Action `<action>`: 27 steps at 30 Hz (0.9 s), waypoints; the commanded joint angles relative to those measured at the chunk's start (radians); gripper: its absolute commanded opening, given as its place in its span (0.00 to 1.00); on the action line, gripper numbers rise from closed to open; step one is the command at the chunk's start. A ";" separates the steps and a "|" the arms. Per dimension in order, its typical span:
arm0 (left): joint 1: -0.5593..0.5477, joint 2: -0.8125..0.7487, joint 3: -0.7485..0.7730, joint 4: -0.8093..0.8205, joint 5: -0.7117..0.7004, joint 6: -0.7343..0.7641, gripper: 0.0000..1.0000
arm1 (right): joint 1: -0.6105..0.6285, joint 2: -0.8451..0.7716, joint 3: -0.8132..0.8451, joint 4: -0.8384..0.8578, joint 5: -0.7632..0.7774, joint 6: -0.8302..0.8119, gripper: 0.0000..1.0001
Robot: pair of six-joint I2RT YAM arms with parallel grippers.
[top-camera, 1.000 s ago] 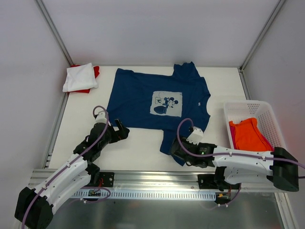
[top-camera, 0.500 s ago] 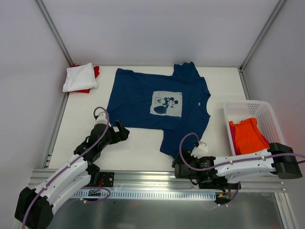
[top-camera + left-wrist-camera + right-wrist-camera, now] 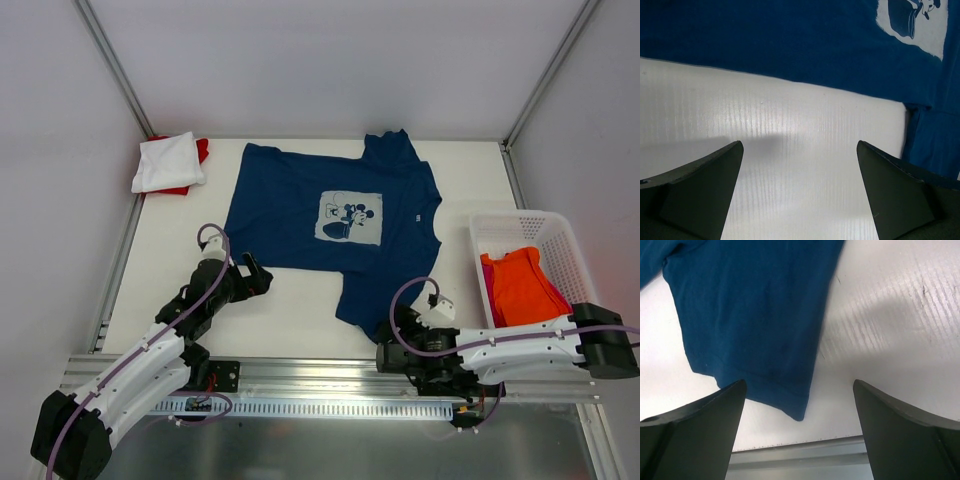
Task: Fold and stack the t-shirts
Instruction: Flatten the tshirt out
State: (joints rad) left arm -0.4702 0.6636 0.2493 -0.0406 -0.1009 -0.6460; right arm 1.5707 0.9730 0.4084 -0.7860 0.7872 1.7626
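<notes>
The navy blue t-shirt (image 3: 300, 205) with a pale square print (image 3: 351, 218) lies spread flat on the white table. Its lower right sleeve (image 3: 385, 290) points at the near edge. My right gripper (image 3: 393, 328) is open and empty, low over that sleeve's tip (image 3: 765, 340), by the table's front edge. My left gripper (image 3: 256, 276) is open and empty over bare table just below the shirt's hem (image 3: 790, 50). A folded white shirt (image 3: 167, 161) lies on a red one (image 3: 201, 150) at the far left. An orange shirt (image 3: 520, 283) lies in the basket.
The white lattice basket (image 3: 520, 220) stands at the table's right edge, with a magenta sliver (image 3: 489, 303) beside the orange shirt. A metal rail (image 3: 330, 385) runs along the near edge. Grey walls and frame posts enclose the table.
My right gripper drew back from the sleeve toward the near edge, then shifted right to the sleeve tip. The left arm has not moved.
</notes>
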 commanded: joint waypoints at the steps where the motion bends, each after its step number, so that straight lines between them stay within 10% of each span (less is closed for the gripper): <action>1: 0.002 0.002 -0.001 0.031 0.021 0.014 0.99 | -0.024 0.023 -0.040 0.052 -0.022 -0.035 0.92; 19: 0.002 -0.010 -0.018 0.031 0.017 0.017 0.99 | -0.098 0.506 0.076 0.508 -0.200 -0.250 0.81; 23: 0.002 -0.010 -0.018 0.033 0.013 0.017 0.99 | -0.097 0.491 0.056 0.507 -0.207 -0.235 0.54; 27: 0.002 -0.004 -0.018 0.036 0.013 0.017 0.99 | -0.089 0.490 0.049 0.475 -0.215 -0.204 0.03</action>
State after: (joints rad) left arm -0.4702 0.6590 0.2375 -0.0368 -0.0872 -0.6430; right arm 1.4700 1.4109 0.5156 -0.2832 0.8665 1.4963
